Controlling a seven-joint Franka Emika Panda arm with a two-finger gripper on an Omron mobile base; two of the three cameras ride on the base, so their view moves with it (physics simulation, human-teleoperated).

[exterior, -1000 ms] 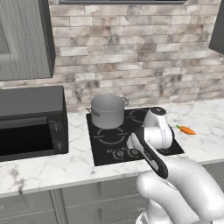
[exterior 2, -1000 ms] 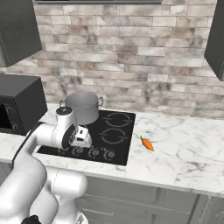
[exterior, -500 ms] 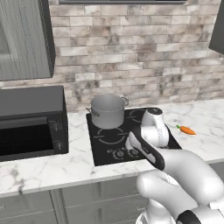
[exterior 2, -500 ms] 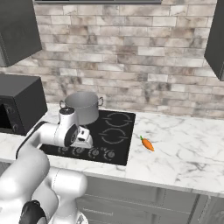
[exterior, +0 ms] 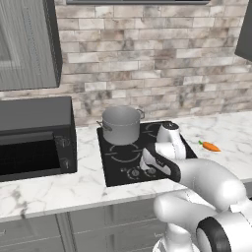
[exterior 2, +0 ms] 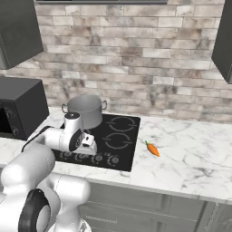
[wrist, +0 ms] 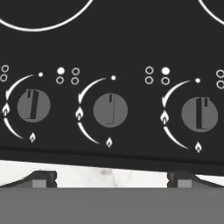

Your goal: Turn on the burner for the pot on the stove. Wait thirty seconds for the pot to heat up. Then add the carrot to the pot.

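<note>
Hand, fingers apart, faces the stove knobs, whose pointer bars stand upright.

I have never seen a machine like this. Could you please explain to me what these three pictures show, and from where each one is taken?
This is a rendered kitchen with a white robot arm on a base that can drive. Two pictures come from cameras on the base, behind the arm to its left and right, and show the same scene from two sides. The third comes from a camera on the hand, looking close at the knobs along the front of the stove. The gripper is open and holds nothing; its two dark tips rise at the bottom of that view. On the stove stands a grey pot on a back burner. A small carrot lies on the marble counter beside the stove. A black oven box stands at the left.
</note>
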